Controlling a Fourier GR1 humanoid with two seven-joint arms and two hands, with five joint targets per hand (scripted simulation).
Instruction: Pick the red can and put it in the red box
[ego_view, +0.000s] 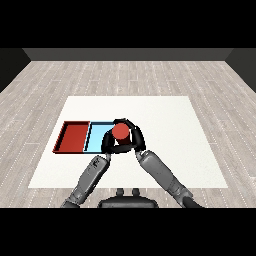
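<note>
Head view
Table (165, 145): white, bearing two trays side by side near its left edge.
Red tray (75, 137): leftmost; nothing shows inside it.
Blue tray (96, 137): touching the red tray's right side; its right end is hidden behind the hands.
Can (120, 131): red, upright with its round top toward the camera, at the blue tray's right end; whether it rests on the table or is lifted cannot be told.
Right hand (135, 137): curled round the can from the right, fingers wrapping its far side; it has hold of the can.
Left hand (107, 143): just beside the can on its left, over the blue tray's right end; how far its fingers are bent cannot be told, nor whether it touches the can.
Forearms: both grey, rising from the lower corners and meeting at the can.
Step in hand: by judgement, the pick; the can is grasped but well short of the red tray.
Next move calls for: carrying the can leftward across the whole blue tray, clearing the shared rim, then lowering it inside the red tray before the fingers release; the left hand lies in that path and can take the can over from the right.
</note>
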